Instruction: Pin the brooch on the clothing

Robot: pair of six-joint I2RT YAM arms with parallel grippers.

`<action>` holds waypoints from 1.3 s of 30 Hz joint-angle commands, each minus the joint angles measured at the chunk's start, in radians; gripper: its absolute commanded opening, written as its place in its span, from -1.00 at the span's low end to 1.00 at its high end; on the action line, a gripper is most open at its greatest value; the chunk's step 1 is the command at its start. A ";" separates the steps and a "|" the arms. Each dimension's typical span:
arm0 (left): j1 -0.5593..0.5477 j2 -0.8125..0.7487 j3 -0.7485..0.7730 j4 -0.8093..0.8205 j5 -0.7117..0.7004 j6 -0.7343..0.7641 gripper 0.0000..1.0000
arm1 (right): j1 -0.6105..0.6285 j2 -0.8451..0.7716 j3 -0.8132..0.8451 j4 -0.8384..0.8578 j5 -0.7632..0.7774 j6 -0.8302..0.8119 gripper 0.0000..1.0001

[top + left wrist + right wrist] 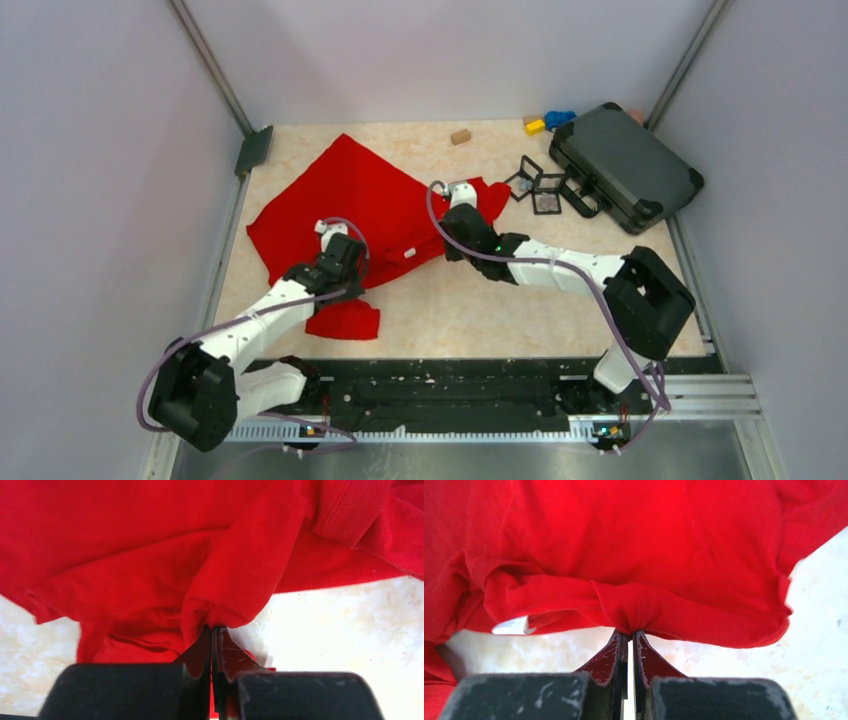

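Table: pale marbled tabletop point(480, 300).
Garment: large bright red soft fabric clothing point(370, 195), rumpled across the table's left and centre.
Case: black hard plastic case point(625, 165), far right corner, apart from the cloth.
Left gripper point(212, 627): pinched tight on a red fold.
Right gripper point(629, 632): nipped onto bunched red edge.
Tag: small white tag point(513, 625), just left of that pinch.

Pale lilac walls point(100, 150), beige marbled tabletop point(480, 310), grey metal corner posts point(212, 65)
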 commanded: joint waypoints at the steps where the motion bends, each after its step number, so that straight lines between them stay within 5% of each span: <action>1: 0.098 -0.051 0.084 -0.017 0.016 0.058 -1.00 | -0.068 0.062 0.116 0.048 0.002 -0.076 -1.00; 11: 0.301 0.070 0.187 -0.021 0.123 0.141 -0.87 | -0.146 0.322 0.359 0.063 -0.060 -0.179 -1.00; 15: 0.300 0.055 0.207 -0.046 0.114 0.142 -0.22 | -0.145 0.308 0.383 0.018 -0.111 -0.180 0.00; 18: 0.290 -0.009 0.189 -0.037 0.128 0.150 -0.03 | -0.142 0.231 0.316 0.048 -0.153 -0.163 0.23; 25: 0.178 -0.171 0.101 0.053 0.175 0.091 0.15 | -0.092 0.129 0.230 0.101 -0.263 -0.126 0.22; 32: 0.025 -0.038 0.043 0.177 0.217 -0.024 0.09 | -0.069 0.238 0.289 0.135 -0.388 -0.071 0.08; 39: -0.009 0.015 0.004 0.229 0.088 -0.038 -0.04 | -0.060 0.314 0.339 0.151 -0.434 -0.058 0.01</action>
